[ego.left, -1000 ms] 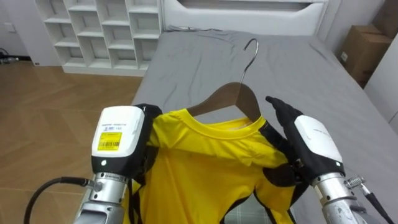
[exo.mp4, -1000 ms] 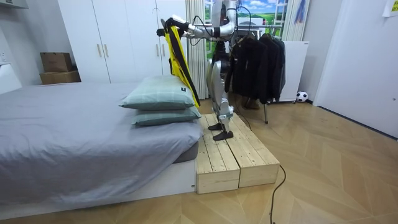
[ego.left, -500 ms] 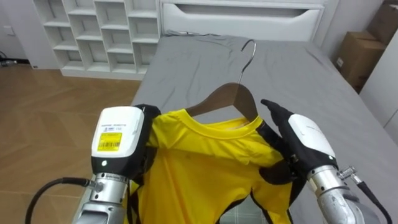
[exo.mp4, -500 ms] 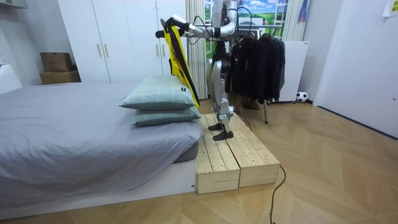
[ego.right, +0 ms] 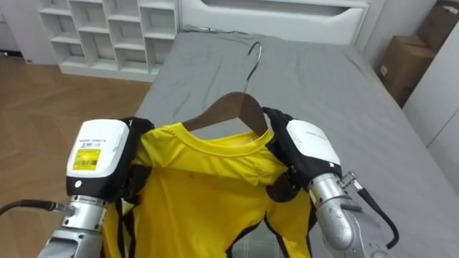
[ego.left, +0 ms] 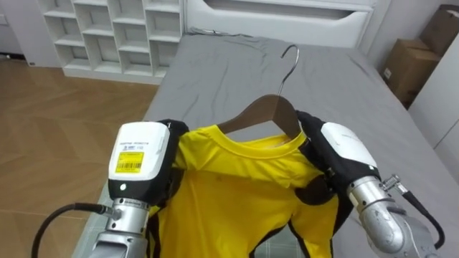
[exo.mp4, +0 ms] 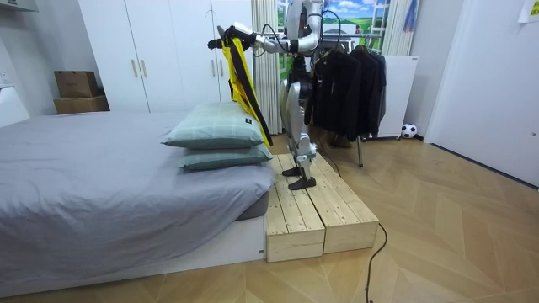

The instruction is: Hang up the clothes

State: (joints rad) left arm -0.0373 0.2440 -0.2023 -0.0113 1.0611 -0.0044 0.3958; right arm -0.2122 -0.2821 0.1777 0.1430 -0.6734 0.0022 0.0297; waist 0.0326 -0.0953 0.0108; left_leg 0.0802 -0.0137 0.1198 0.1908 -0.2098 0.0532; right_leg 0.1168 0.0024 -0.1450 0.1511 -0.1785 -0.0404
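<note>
A yellow shirt point(ego.left: 237, 179) hangs on a wooden hanger point(ego.left: 262, 115) whose metal hook point(ego.left: 287, 61) points up and away from me. I hold it out in front of my chest over the bed's side. My left hand point(ego.left: 140, 158) grips the shirt's left shoulder, its fingers curled behind the cloth. At the right shoulder my right hand point(ego.left: 337, 147) has its fingers against the hanger's end and its thumb pressed on the cloth. In the room view the shirt point(exo.mp4: 242, 80) hangs from both raised hands above the pillows.
I stand on a wooden platform point(exo.mp4: 316, 210) beside a grey bed point(ego.left: 344, 79). A rack of dark clothes point(exo.mp4: 349, 88) is behind me. Two pillows point(exo.mp4: 215, 135) lie below the shirt. White shelving point(ego.left: 107, 29) and a cardboard box point(ego.left: 405, 68) stand beyond the bed.
My right hand has moved inward along the shirt's shoulder until its fingers reach the hanger's end. The left hand and the shirt have stayed in place.
</note>
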